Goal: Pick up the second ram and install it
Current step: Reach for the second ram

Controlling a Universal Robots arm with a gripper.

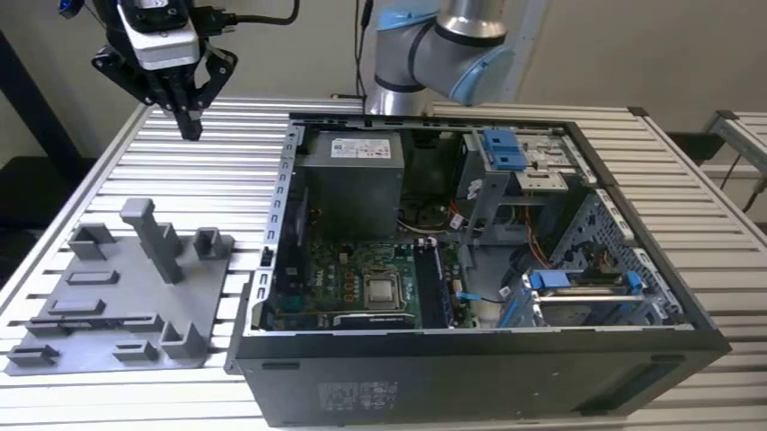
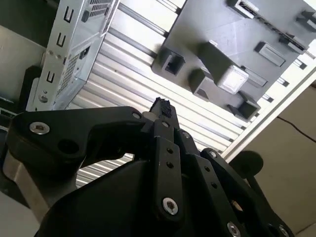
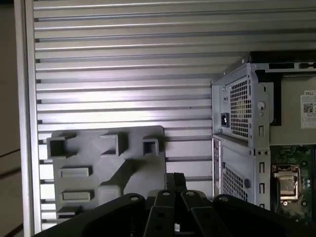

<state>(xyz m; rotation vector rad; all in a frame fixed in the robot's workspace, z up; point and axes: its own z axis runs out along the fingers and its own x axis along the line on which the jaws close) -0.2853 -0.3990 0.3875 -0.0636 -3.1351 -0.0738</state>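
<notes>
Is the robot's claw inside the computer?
No, the gripper hangs over the table, off to the exterior view's left of the open computer case.

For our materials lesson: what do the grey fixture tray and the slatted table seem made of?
Fixture tray: probably plastic, matte grey; dull, even surface without glare. Table: likely aluminium, bare and satin; ribbed silvery slats catching light.

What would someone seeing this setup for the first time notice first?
The open computer case lying on the slatted table, motherboard exposed, dominates the exterior view. On the exterior view's left of it sits a grey fixture tray with upright posts, and beyond the tray the gripper hangs above the table, shut and empty.
</notes>
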